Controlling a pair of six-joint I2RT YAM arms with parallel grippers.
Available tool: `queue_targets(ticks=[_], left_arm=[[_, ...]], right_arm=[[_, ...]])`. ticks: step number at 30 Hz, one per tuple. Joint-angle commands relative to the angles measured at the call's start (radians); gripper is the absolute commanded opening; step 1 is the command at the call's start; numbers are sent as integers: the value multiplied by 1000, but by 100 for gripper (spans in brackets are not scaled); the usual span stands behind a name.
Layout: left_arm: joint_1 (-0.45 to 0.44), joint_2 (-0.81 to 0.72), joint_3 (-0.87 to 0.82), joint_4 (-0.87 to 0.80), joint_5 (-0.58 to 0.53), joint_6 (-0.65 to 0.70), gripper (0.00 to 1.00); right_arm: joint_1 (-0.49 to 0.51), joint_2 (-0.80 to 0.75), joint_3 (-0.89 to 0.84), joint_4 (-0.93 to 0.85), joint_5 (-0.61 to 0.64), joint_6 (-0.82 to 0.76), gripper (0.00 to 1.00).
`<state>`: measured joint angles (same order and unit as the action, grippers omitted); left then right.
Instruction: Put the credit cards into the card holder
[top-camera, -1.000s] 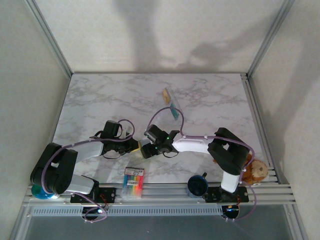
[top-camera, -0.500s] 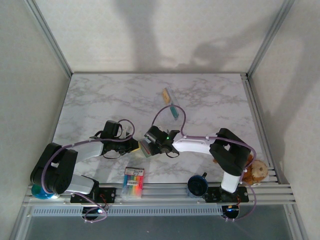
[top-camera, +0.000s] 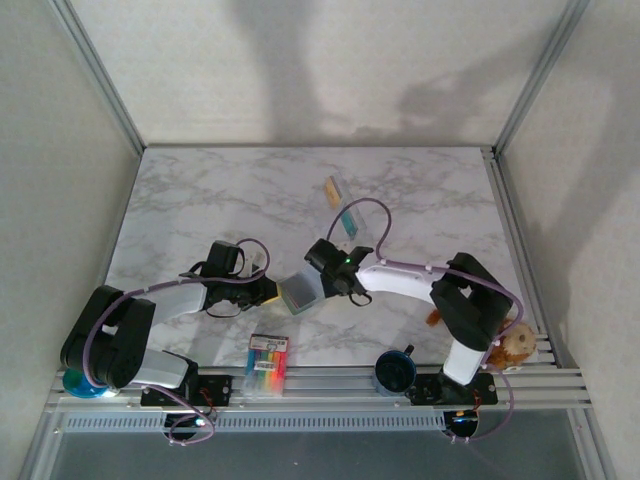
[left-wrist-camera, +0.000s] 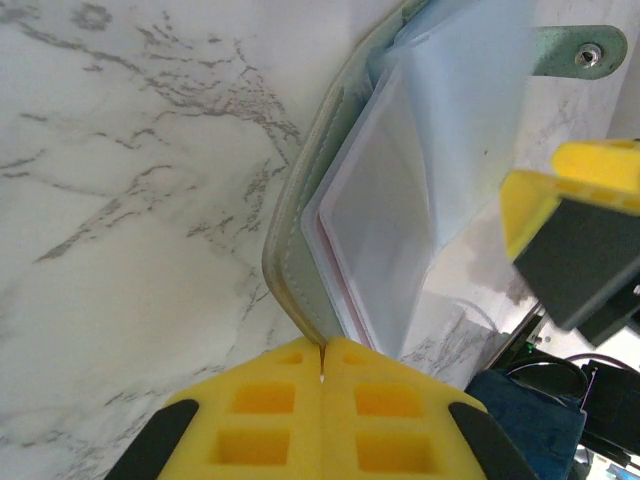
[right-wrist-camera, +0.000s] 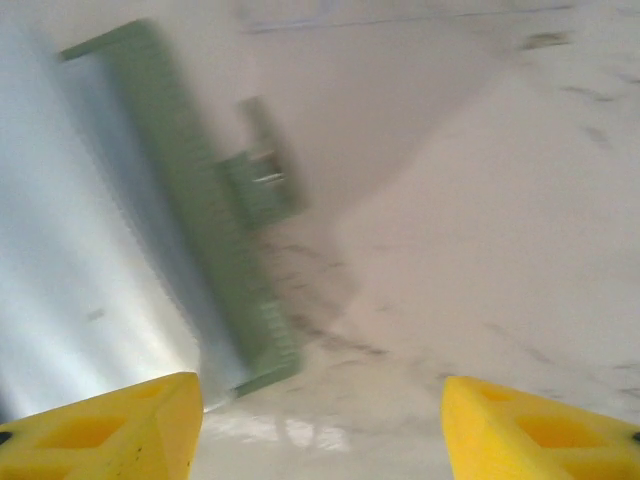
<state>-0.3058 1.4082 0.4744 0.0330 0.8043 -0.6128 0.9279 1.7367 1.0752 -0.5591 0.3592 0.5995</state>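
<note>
Blur smears the right wrist view, yet the right gripper shows its fingers apart and empty beside the open card holder on the table, the left gripper pressed closed at the holder's fold, two credit cards well beyond.

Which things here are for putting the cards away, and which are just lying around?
For the job: card holder, tan-gold card, teal card.
Just lying about: marker pack, blue mug, brown stuffed toy.
</note>
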Motion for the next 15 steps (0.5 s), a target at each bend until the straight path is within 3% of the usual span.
queue_targets(ticks=[1, 4, 7, 10, 15], left_arm=[[7, 0, 2, -17, 13, 23, 0], [8, -1, 10, -39, -1, 41, 0], [8, 8, 10, -24, -2, 32, 0], [8, 25, 20, -21, 2, 35, 0], [13, 33, 26, -11, -36, 16, 2]], right_arm=[[-20, -70, 13, -64, 46, 9, 66], [-17, -120, 6, 2, -60, -85, 68], [-12, -130, 20, 62, -284, -205, 72], [3, -88, 22, 146, -501, -229, 73], [35, -23, 65, 176, -541, -203, 70]])
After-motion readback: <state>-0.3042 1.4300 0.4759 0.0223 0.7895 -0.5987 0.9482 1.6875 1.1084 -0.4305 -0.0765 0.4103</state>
